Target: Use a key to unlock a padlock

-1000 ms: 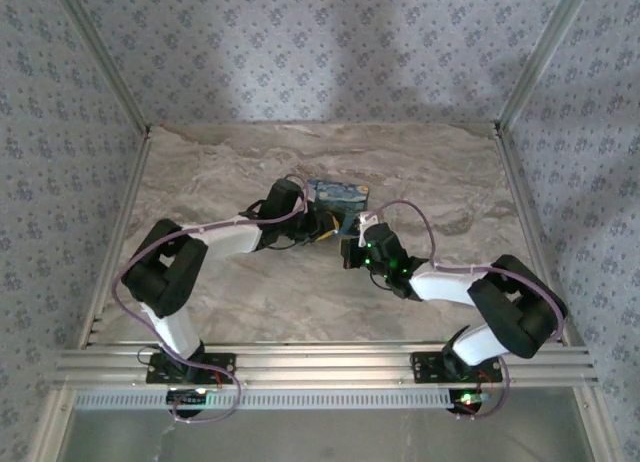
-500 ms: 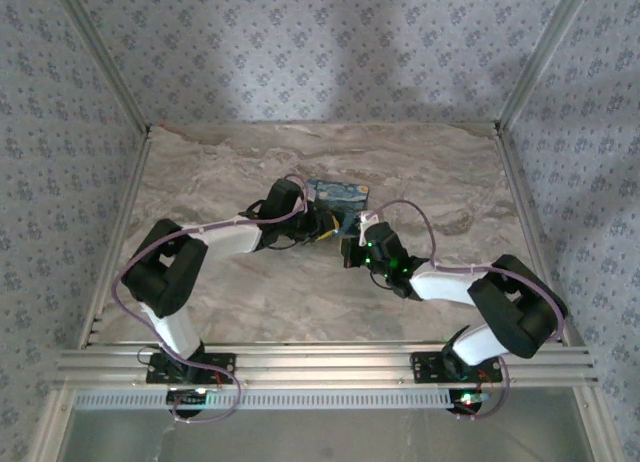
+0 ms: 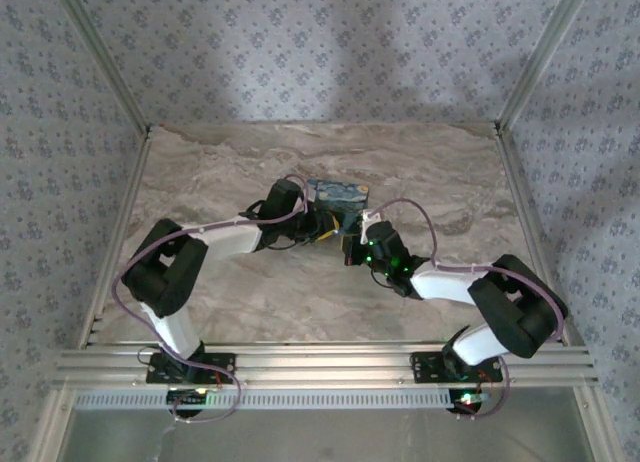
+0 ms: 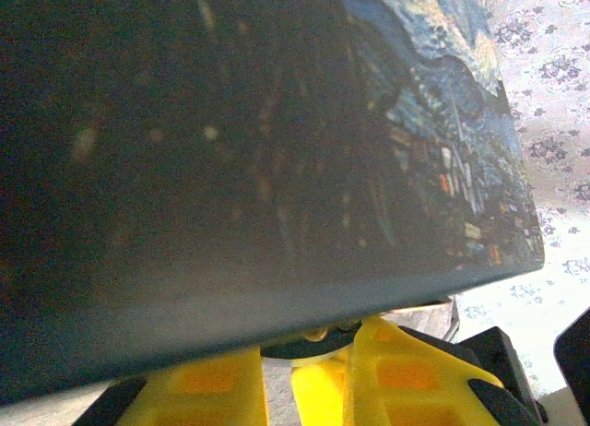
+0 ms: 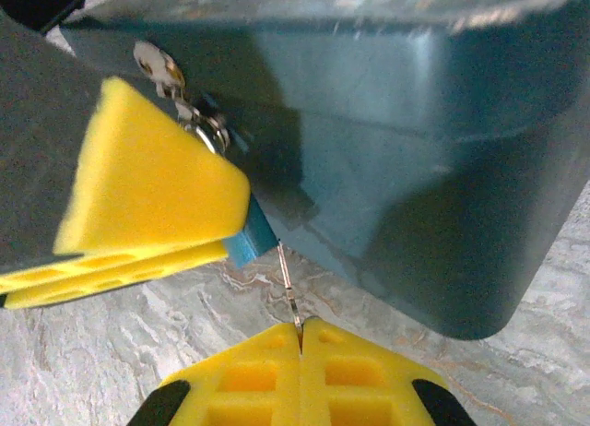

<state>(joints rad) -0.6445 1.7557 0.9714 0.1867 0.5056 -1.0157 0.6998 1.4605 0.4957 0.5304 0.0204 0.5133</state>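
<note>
Two robot arms meet over the middle of a marble-patterned desk, both reaching to a blue box printed with a swirling night sky.

The left fingers are yellow and stand slightly apart, pinching a small blue padlock, which sits in the gap between them. The box's dark wall looms just beyond these fingers, so close that it is blurred.

The right fingers, also yellow, are pressed tightly together. A thin sliver of metal, the key, seen edge-on, comes out of the seam at their tips. It slants up toward the small blue padlock just under the left arm's yellow finger. Small silvery metal parts show along that finger's far edge, against the box's wall; their exact shape cannot be told.
</note>
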